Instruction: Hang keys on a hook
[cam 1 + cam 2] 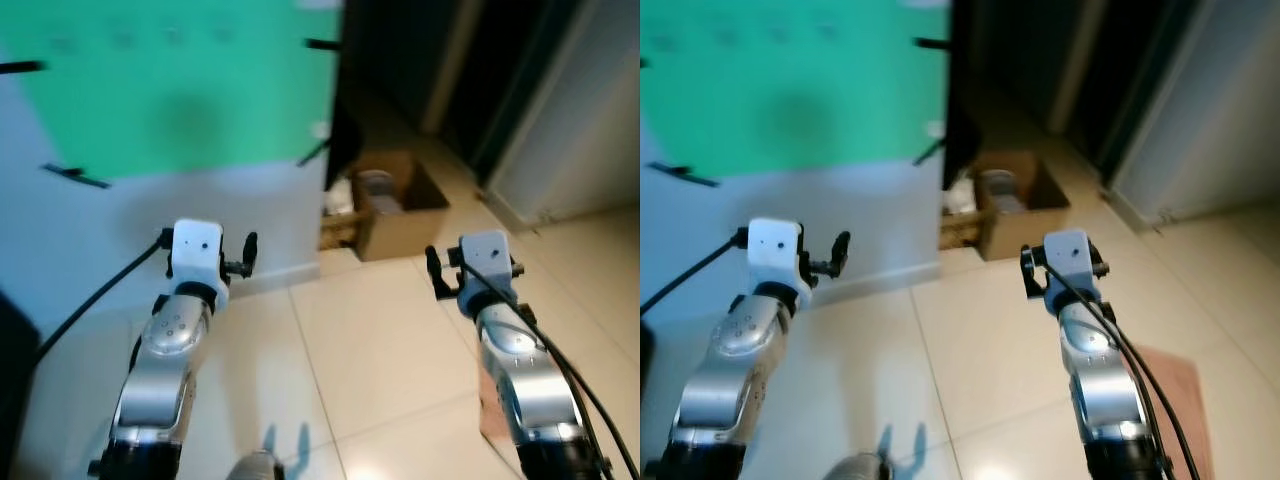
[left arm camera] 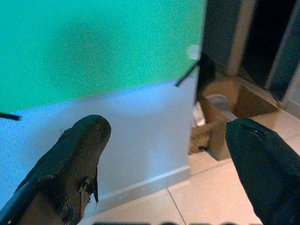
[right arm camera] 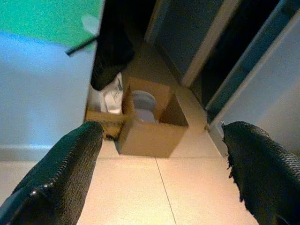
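A wall (image 1: 150, 230) is faced by the robot, its upper part covered by a green panel (image 1: 170, 90) and its lower part pale. Several thin strips of dark tape are seen lying flat across the panel's edges, their long axes roughly level or slanting. No keys can be told apart anywhere in the views.

To the right of the wall's end, an open cardboard box (image 1: 400, 205) is set on the tiled floor (image 1: 390, 340), with a pale round container (image 3: 143, 103) inside it. Just beside the box, against the wall's corner, a low wooden item (image 1: 338, 232) with white things on it is seen, and a dark object (image 3: 110, 56) hangs above it. Behind the box a dark doorway (image 1: 440, 60) opens, bordered by a light door frame (image 1: 560, 130).

Both silver arms are raised before the wall. The left pincer (image 2: 164, 159) is held released, its two black fingers spread well apart with nothing between them, pointing at the lower wall and its skirting board (image 2: 140, 187). The right pincer (image 3: 159, 168) is likewise released and empty, directed toward the box. A brownish mat (image 1: 1180, 400) lies on the floor beside the right arm.
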### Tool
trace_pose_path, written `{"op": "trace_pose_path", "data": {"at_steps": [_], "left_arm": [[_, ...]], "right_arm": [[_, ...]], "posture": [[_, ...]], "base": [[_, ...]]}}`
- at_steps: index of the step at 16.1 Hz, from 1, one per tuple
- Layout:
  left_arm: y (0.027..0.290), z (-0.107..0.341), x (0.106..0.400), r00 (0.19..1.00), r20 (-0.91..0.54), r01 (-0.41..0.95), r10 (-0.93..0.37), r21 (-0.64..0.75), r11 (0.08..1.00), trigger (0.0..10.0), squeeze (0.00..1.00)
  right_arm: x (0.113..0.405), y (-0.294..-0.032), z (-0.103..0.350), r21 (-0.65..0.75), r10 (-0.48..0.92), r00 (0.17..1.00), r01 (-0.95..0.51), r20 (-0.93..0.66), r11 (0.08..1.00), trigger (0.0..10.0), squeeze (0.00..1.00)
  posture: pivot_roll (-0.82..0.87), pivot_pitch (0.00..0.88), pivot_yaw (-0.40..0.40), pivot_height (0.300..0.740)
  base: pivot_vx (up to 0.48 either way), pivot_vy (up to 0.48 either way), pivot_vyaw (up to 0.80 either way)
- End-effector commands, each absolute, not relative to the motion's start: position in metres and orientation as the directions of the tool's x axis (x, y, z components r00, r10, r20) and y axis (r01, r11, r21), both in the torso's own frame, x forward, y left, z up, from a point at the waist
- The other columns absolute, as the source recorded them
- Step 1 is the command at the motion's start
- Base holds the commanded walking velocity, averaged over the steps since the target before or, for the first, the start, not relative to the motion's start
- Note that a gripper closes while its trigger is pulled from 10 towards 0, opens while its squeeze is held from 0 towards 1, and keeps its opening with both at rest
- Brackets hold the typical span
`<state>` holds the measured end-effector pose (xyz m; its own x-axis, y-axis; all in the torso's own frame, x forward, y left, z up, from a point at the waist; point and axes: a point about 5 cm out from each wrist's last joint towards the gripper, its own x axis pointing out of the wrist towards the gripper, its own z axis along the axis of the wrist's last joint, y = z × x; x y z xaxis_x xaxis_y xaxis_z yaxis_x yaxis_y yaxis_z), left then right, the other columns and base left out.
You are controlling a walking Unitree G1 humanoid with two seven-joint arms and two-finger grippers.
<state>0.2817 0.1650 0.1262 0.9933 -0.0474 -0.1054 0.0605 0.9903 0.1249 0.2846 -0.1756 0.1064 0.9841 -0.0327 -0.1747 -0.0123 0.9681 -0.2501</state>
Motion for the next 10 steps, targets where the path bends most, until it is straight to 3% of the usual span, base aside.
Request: {"op": "trace_pose_path", "data": {"at_steps": [1, 10], "left_arm": [[0.1690, 0.1279, 0.2849, 0.994, -0.106, 0.052, -0.039, 0.125, 0.991, 10.0, 0.00], [0.1727, 0.1264, 0.2852, 0.992, -0.119, 0.050, -0.036, 0.121, 0.991, 10.0, 0.00]], "right_arm": [[0.2861, -0.1750, 0.1084, -0.250, -0.042, 0.984, -0.003, -0.172, 0.968, 10.0, 1.00], [0.2890, -0.1710, 0.1095, -0.211, -0.015, 0.986, -0.021, -0.168, 0.977, 10.0, 1.00]], "posture": [[-0.04, 0.000, -0.048, 0.740], [-0.04, 0.000, -0.050, 0.740]], "base": [[0.000, 0.000, 0.56], [0.257, 0.000, 0.00]]}}
